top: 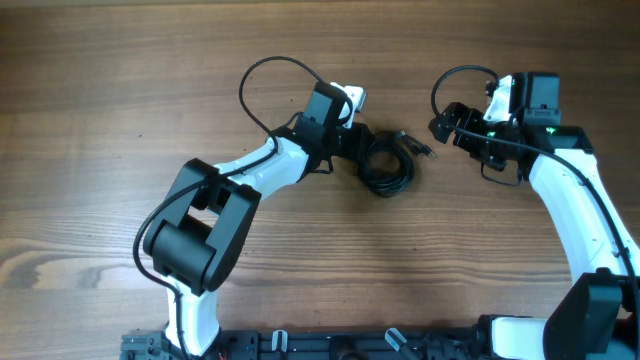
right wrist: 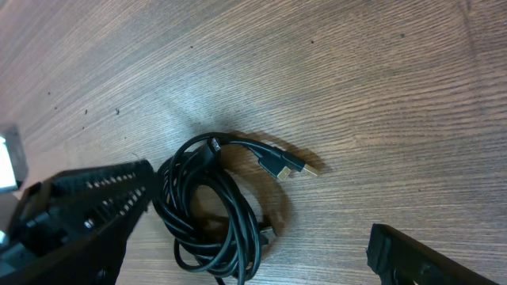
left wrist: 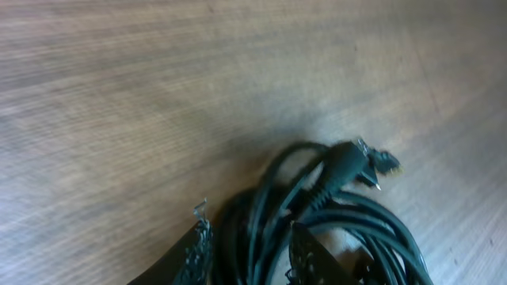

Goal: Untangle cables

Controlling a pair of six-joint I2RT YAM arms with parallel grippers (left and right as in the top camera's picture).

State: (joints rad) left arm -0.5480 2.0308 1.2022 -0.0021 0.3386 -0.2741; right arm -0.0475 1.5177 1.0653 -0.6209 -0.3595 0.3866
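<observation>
Light, limp cables (top: 388,168); left hand (left wrist: 249,236) straddles them, grip unclear; right hand (top: 440,125) gapes empty; grab 2-o'clock plug (top: 421,149).

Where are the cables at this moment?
In the overhead view the cables lie coiled near centre, against the left gripper; the right gripper sits apart on their other side.
</observation>
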